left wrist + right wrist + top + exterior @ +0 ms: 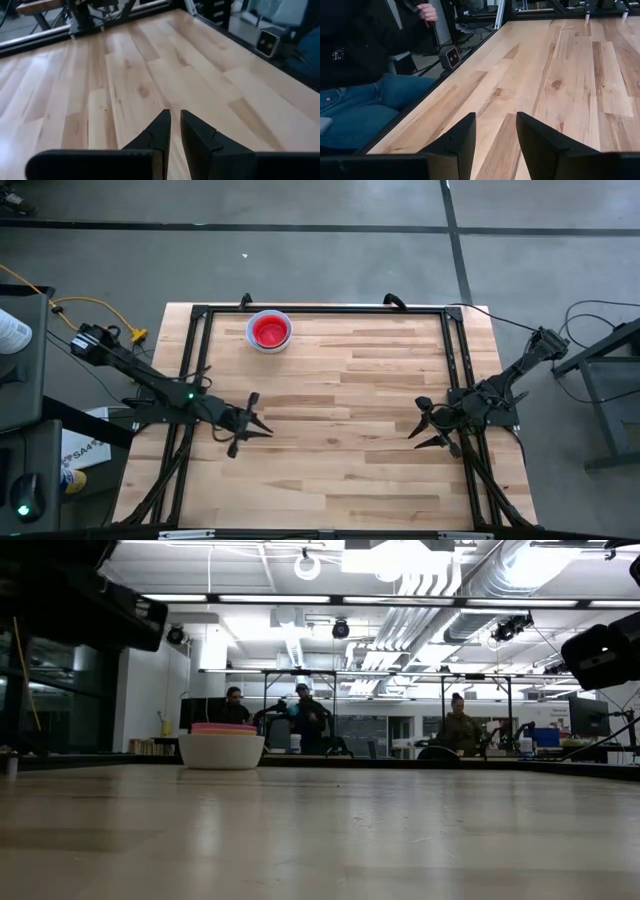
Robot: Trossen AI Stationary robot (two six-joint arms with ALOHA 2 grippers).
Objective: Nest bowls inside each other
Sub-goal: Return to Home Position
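High view: bowls lie well apart from left end effector.

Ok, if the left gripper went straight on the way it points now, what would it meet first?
Bare wooden table lies ahead of the left gripper; first in line looks like the right gripper facing it, though height is unclear. The nested bowls sit off that line.

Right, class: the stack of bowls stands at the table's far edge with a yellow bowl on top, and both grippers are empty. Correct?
No. The top bowl is red, not yellow; the high view shows it. The stack does stand at the table's far edge, and the left gripper and right gripper are empty.
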